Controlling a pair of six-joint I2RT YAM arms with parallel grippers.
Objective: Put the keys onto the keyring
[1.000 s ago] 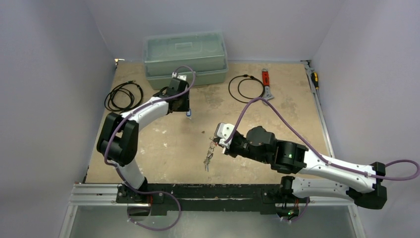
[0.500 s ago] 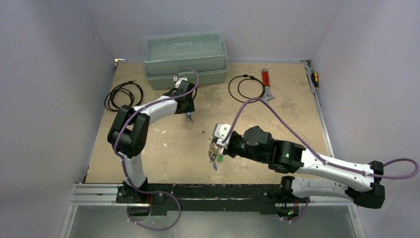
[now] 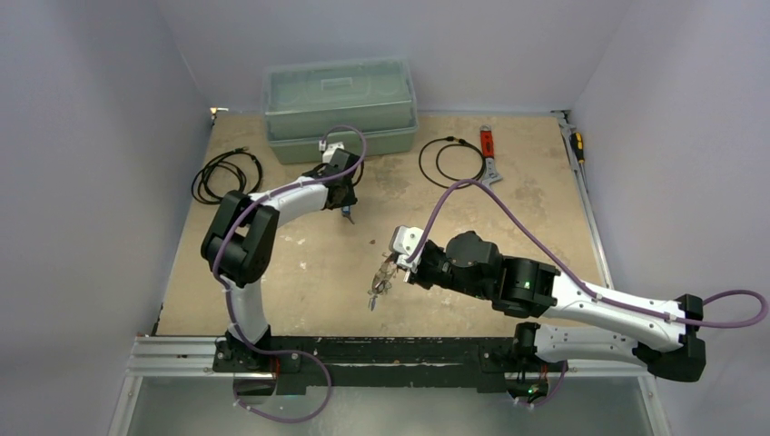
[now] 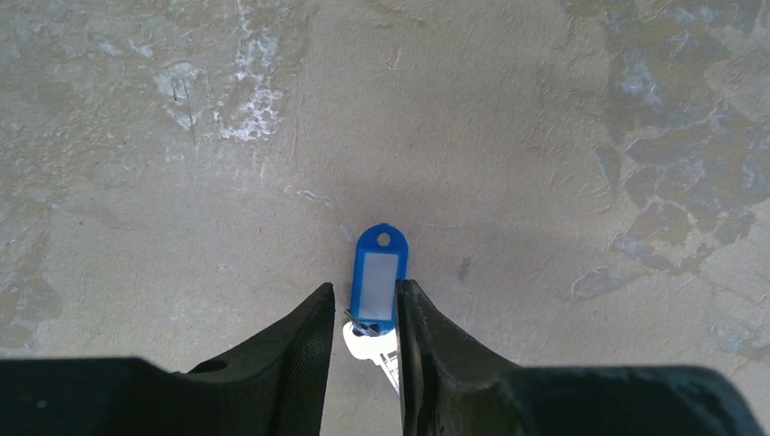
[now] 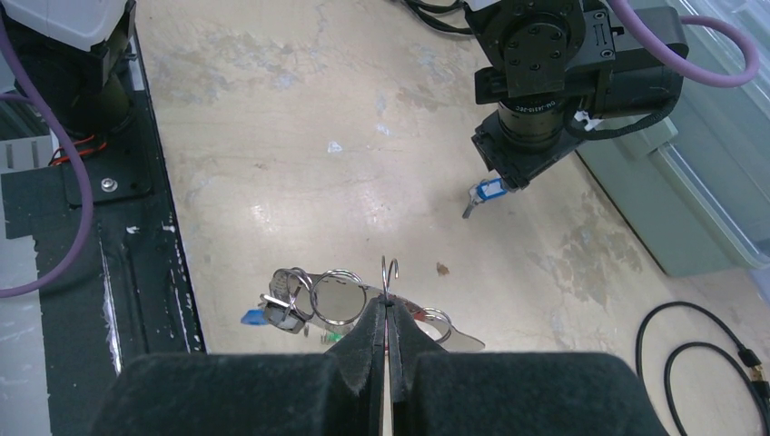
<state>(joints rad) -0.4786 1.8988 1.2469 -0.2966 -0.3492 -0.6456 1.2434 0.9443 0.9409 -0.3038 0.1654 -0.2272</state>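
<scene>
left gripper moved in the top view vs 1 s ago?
Barely. The left gripper's fingers have stayed at about the same spot in the view.

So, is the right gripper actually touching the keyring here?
Touching. The right wrist view shows the right gripper shut on the keyring, with the thin wire pinched at the gripper's tip and no gap.
</scene>
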